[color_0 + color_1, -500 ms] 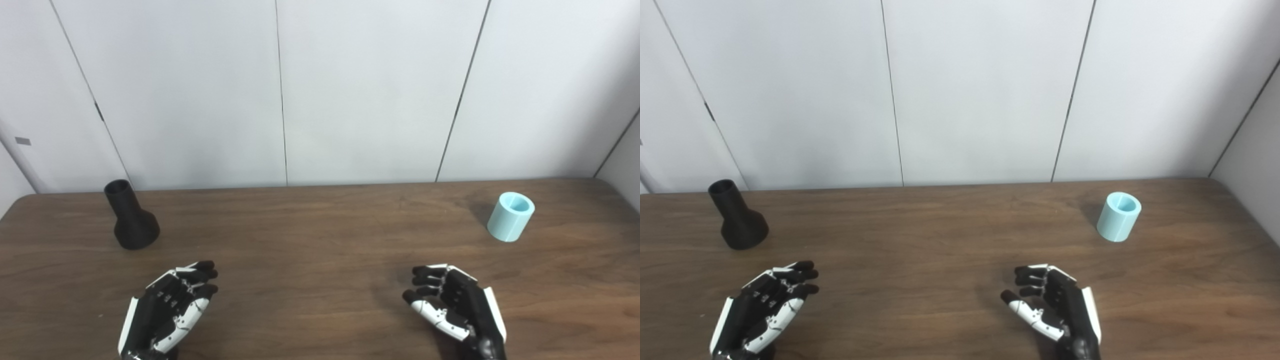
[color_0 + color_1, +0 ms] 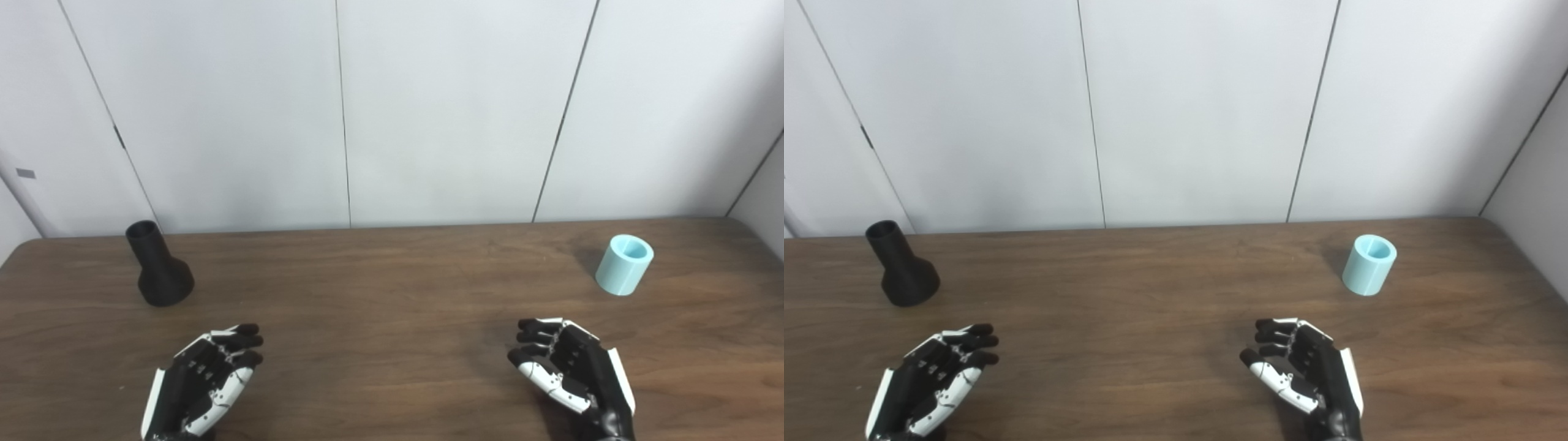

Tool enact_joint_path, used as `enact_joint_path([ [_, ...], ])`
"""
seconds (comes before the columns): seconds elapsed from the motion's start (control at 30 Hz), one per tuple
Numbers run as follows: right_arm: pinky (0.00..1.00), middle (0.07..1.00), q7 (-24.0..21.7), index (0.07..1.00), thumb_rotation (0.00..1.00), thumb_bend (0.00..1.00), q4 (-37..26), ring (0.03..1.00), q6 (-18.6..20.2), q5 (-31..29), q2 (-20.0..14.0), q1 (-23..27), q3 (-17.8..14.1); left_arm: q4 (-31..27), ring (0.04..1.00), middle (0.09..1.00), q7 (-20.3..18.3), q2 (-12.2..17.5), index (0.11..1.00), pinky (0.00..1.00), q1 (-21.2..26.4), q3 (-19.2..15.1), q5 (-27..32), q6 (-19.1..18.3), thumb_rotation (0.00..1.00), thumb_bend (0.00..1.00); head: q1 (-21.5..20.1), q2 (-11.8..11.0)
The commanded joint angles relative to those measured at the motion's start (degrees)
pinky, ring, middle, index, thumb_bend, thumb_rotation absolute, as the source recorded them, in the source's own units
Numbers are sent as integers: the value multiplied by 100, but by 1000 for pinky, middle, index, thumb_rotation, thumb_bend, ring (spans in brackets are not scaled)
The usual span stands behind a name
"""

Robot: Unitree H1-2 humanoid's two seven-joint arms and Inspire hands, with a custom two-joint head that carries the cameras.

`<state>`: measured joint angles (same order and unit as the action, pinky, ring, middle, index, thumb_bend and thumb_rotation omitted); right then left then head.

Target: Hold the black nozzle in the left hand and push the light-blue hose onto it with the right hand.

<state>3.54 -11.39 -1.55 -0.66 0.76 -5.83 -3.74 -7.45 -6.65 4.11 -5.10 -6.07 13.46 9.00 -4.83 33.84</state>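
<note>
Nothing is being held: the left hand [image 2: 199, 383] and right hand [image 2: 572, 373] are being kept loosely open and empty. The black nozzle [image 2: 158, 266] is standing far-left on the table [image 2: 380, 288], the light-blue hose [image 2: 623, 265] far-right. Both are being judged rigid, light and smooth; the nozzle's flared base is suggested for gripping.

A dark brown wood-grain counter [image 2: 380, 288] fills the lower half of both views, its grain running left to right and its far corners rounded. Behind it, meeting its far edge, stands a pale grey-white panelled wall [image 2: 453, 110], split by thin dark seams that run from top to bottom and lean slightly outward toward the sides. On the far left panel a small grey rectangular tag [image 2: 26, 173] shows, and one seam carries a short dark mark [image 2: 119, 137] partway up, near the left.
</note>
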Motion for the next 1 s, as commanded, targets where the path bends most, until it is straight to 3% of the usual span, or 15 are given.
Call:
enact_joint_path([
  [0.0,541,636,-2,494,149,485,-54,616,-85,-22,-11,125,-8,48,640,660,71,-72,499,555,-161,3,-82,105,80,482,-3,2],
  [0.37,535,630,1,493,148,484,21,606,-217,36,-52,127,-3,-9,642,659,148,-130,499,556,-191,-24,-143,111,81,483,70,-2],
  [0.57,531,629,-8,493,148,484,-28,605,-197,31,-82,103,-21,-115,562,589,728,-335,497,505,-177,-297,-637,162,80,498,148,10],
  [0.77,538,627,-19,494,149,485,-46,609,-146,-28,-115,90,-68,-156,565,625,1009,-387,499,486,-142,-441,-805,119,80,511,283,-16],
  [0.83,539,627,-33,493,148,484,-28,609,-165,-59,-134,94,-84,-192,598,660,1078,-385,663,533,-119,-472,-858,103,186,669,354,-22],
  [0.9,538,625,-39,493,148,484,17,608,-220,-65,-164,101,-99,-251,647,698,1220,-375,729,602,-65,-554,-954,79,240,733,439,-37],
  [0.97,537,625,-53,493,147,484,52,607,-253,-105,-197,102,-125,-275,666,718,1341,-325,752,625,-14,-662,-1048,145,253,735,557,-44],
])
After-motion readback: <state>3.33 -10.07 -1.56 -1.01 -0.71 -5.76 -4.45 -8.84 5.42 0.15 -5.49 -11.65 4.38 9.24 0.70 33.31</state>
